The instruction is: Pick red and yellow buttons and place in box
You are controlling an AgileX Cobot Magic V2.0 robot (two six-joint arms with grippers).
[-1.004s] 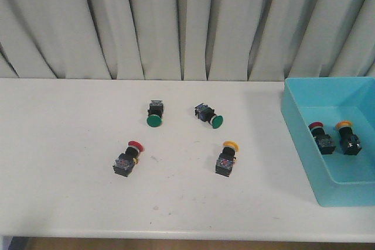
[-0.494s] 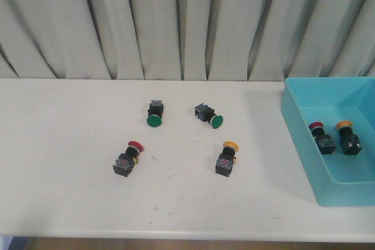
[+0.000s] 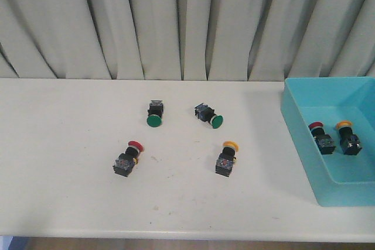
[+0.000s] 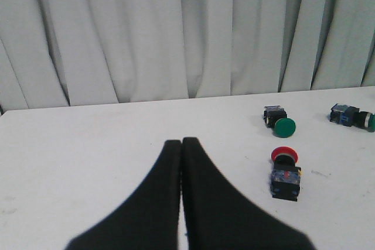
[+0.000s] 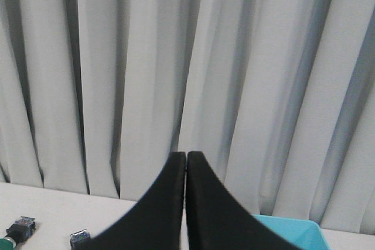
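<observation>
On the white table lie a red button (image 3: 128, 158) left of centre and a yellow button (image 3: 227, 157) right of centre. The turquoise box (image 3: 299, 122) at the right holds another red button (image 3: 321, 137) and another yellow button (image 3: 348, 137). Neither gripper shows in the front view. My left gripper (image 4: 181, 142) is shut and empty, with the red button (image 4: 285, 172) off to its side on the table. My right gripper (image 5: 186, 155) is shut and empty, pointing at the curtain, with a corner of the box (image 5: 293, 232) beside it.
Two green-capped switches (image 3: 154, 114) (image 3: 210, 116) lie behind the loose buttons. A grey pleated curtain (image 3: 176, 21) hangs along the table's far edge. The table's front edge (image 3: 176, 235) runs along the bottom of the front view.
</observation>
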